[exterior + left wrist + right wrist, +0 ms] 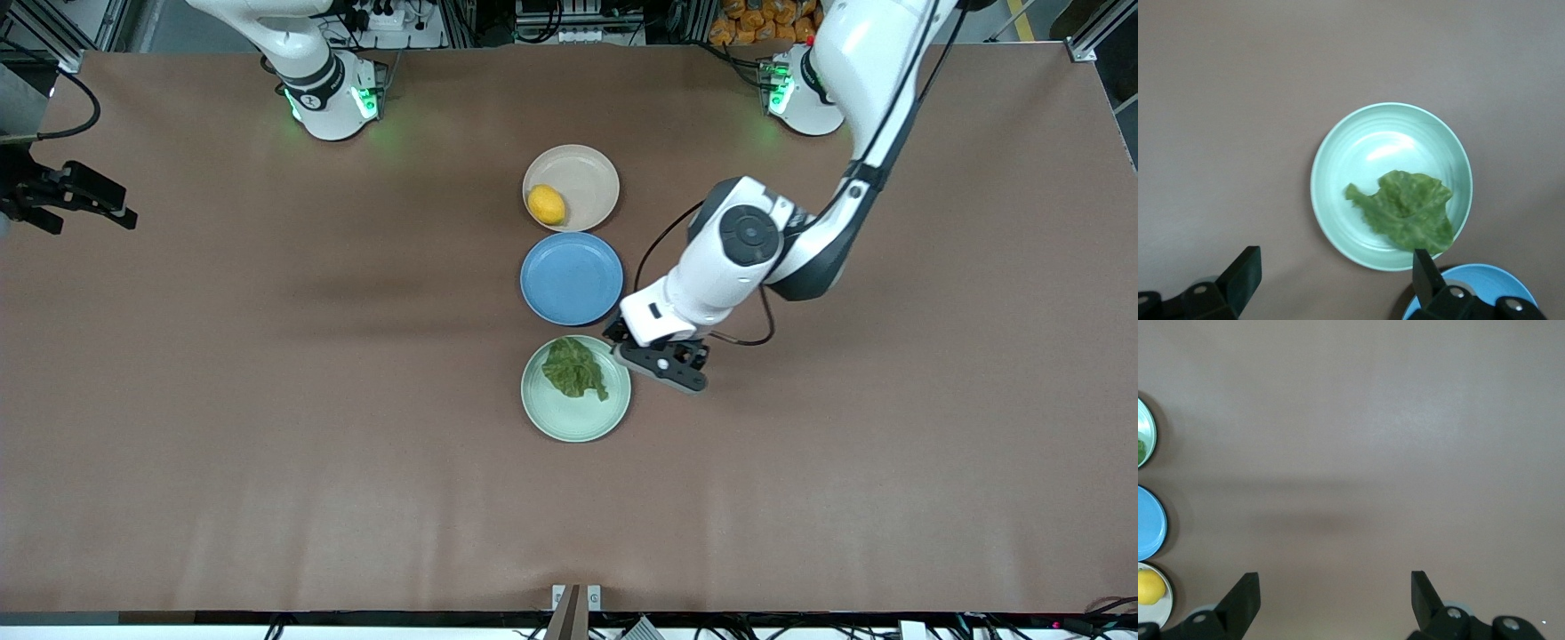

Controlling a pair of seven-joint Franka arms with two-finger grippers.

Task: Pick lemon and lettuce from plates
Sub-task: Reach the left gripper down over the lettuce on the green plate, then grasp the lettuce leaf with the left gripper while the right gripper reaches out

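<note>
Front view shows three plates in one column at the centre of the frame. Lowest is the mint plate point(575, 425) with the lettuce point(575, 367) lying in its upper half. The left gripper point(642, 354) hovers at the right rim of this plate, so the leaf lies just to the left of it in the frame. In the left wrist view its fingers point(1238, 273) stand wide apart with nothing between them, and the lettuce point(1408, 210) is spread with its long axis slanting toward the lower right of that frame. This arm is clearly the nearer one for the leaf.

Above it is the blue plate point(571, 278), with nothing on it.

Highest is the beige plate point(582, 178), with the lemon point(546, 204) in its lower left part.

The right gripper point(1335, 603) waits at the left edge of the front view, open wide and holding nothing.
</note>
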